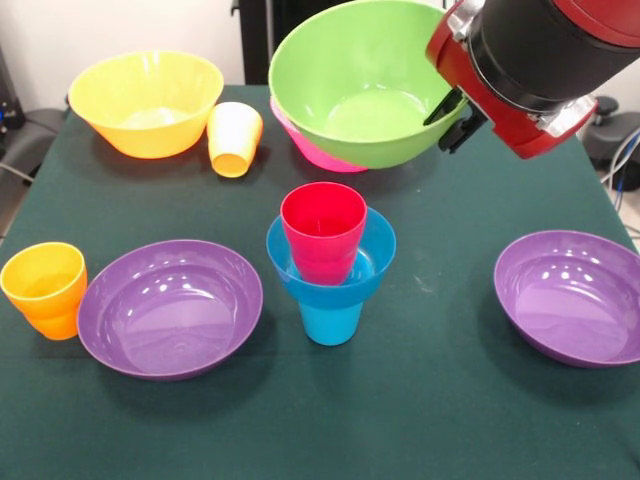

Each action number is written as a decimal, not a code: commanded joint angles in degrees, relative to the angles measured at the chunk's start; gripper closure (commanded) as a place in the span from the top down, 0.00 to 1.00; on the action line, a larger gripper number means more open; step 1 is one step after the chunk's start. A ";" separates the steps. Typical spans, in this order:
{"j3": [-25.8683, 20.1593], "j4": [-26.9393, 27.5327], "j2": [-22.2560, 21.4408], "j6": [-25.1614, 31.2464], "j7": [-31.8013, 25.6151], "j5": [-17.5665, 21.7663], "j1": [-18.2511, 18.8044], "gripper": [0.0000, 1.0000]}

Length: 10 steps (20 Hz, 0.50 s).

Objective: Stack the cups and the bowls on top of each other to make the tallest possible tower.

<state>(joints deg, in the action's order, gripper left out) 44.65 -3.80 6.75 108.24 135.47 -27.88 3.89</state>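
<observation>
Bright, even light is falling from overhead — small white glints are dotting the insides of the purple bowls (170,308) and the lime green bowl (365,85). Soft, faint shadows are pooling beneath each piece on the green table (440,420). The arm (540,60) — closest to the camera — is looking slightly soft.

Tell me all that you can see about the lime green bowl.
The lime green bowl is glossy, smooth plastic, medium-sized and deep, and empty. It is lifted off the table and tilted, its opening facing the camera. The gripper holds its right rim. It hangs above and behind the red cup, not touching it, and partly hides the pink bowl behind it.
</observation>
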 commanded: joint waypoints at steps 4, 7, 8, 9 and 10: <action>1.76 0.14 0.33 -0.51 -16.70 -0.27 0.14 0.00; 2.44 0.50 0.59 -0.83 -17.23 -0.74 0.59 0.00; 2.58 0.53 0.62 -0.91 -17.30 -0.81 0.63 0.00; 3.24 0.96 0.93 -1.10 -17.55 -1.31 1.03 0.00; 3.46 1.01 0.99 -1.26 -17.63 -1.43 1.11 0.00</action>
<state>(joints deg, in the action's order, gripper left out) 47.14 -3.57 6.94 108.25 134.16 -28.57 4.06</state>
